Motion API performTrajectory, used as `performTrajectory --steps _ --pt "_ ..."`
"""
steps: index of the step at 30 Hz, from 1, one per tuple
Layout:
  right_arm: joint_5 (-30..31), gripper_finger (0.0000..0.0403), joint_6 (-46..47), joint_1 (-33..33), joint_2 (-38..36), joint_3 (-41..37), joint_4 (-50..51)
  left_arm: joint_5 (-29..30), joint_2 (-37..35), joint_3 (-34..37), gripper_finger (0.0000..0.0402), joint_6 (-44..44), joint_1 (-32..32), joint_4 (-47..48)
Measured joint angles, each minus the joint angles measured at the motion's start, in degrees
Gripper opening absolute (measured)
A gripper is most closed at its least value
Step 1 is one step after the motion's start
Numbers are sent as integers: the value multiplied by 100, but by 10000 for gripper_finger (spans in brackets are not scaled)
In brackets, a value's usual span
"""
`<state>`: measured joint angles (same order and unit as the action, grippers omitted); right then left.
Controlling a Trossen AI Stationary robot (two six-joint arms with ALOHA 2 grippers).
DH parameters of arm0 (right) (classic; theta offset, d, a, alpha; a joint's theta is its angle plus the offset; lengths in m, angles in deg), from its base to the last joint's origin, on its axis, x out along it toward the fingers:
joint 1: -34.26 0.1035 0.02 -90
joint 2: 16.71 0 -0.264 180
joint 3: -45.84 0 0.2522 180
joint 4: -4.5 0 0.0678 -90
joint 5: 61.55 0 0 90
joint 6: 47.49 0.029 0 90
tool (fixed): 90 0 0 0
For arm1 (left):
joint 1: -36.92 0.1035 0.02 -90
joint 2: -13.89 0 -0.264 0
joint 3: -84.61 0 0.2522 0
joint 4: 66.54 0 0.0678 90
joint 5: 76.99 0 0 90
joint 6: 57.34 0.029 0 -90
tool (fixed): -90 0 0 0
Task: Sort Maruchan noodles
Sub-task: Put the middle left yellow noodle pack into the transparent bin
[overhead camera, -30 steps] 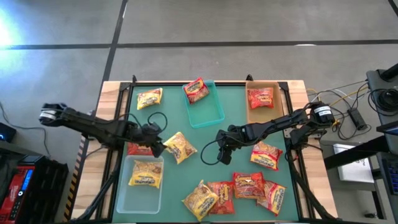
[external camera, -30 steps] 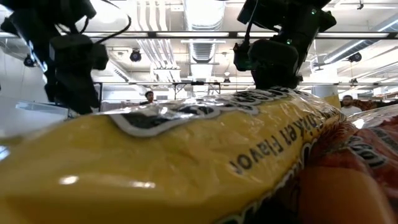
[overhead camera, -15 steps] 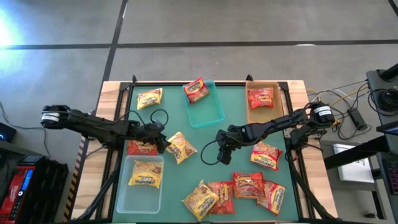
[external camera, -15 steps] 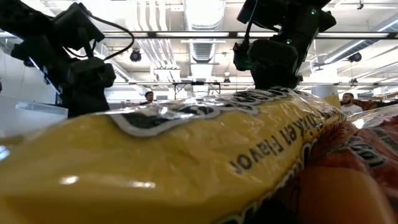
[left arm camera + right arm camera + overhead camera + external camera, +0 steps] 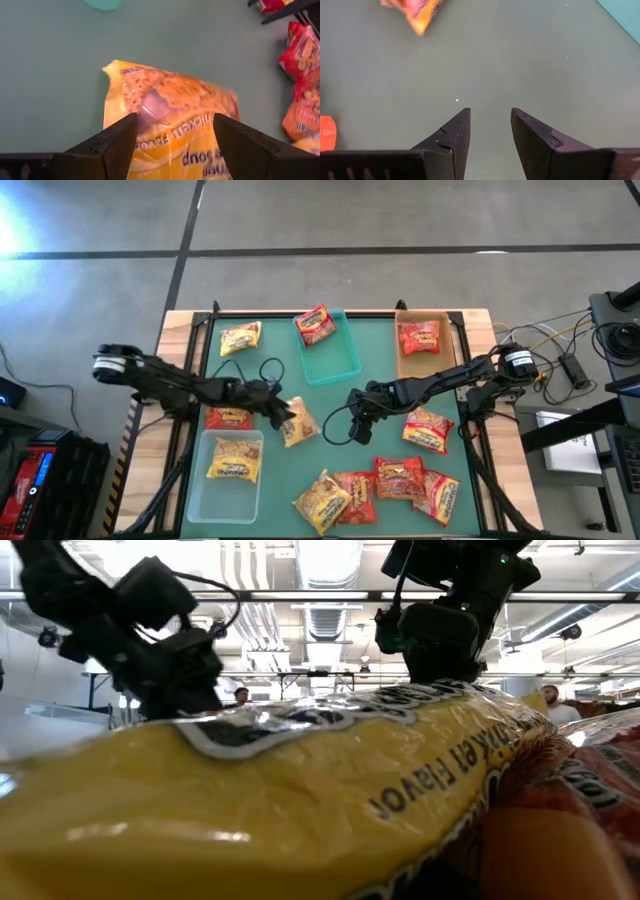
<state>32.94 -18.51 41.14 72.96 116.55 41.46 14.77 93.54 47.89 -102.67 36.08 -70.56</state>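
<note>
The left gripper (image 5: 283, 408) sits over the middle of the bench (image 5: 380, 370), its fingers (image 5: 112, 142) spread wide on either side of a yellow noodle packet (image 5: 170, 120) that lies flat on the green surface; in the left wrist view the packet fills the gap between them, though whether the fingers actually touch it is hard to say.

The right gripper (image 5: 360, 420) hangs near the centre of the bench, a little toward the right edge, with its fingers (image 5: 457, 137) partly apart over bare green surface and nothing between them.

The other noodle packets are scattered about:
- a yellow one (image 5: 240, 338) near the far left corner
- a red one (image 5: 316, 325) in the teal bin (image 5: 345, 360) at the far edge
- a red one (image 5: 419, 337) in the tan bin (image 5: 405, 365) near the far right corner
- a yellow one (image 5: 233, 459) in the clear bin (image 5: 228, 498) at the near left corner
- a red one (image 5: 229, 417) just beyond the clear bin, toward the left edge
- a red one (image 5: 428, 430) toward the right edge
- a mixed cluster of packets (image 5: 375, 488) along the near edge, one of which blocks most of the low view.
</note>
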Motion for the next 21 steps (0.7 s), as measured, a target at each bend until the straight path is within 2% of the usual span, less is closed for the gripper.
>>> performTrajectory --steps 11,16,21 --pt "9 132 -560 -4 0 0 -868 -529 1540 -1857 225 1321 27 201" --pt "5 132 -622 -2 0 0 -1292 -552 1436 -2156 216 1592 49 1073" --pt "19 132 -859 -4 0 0 -1583 -531 798 -2119 212 1300 49 2138"
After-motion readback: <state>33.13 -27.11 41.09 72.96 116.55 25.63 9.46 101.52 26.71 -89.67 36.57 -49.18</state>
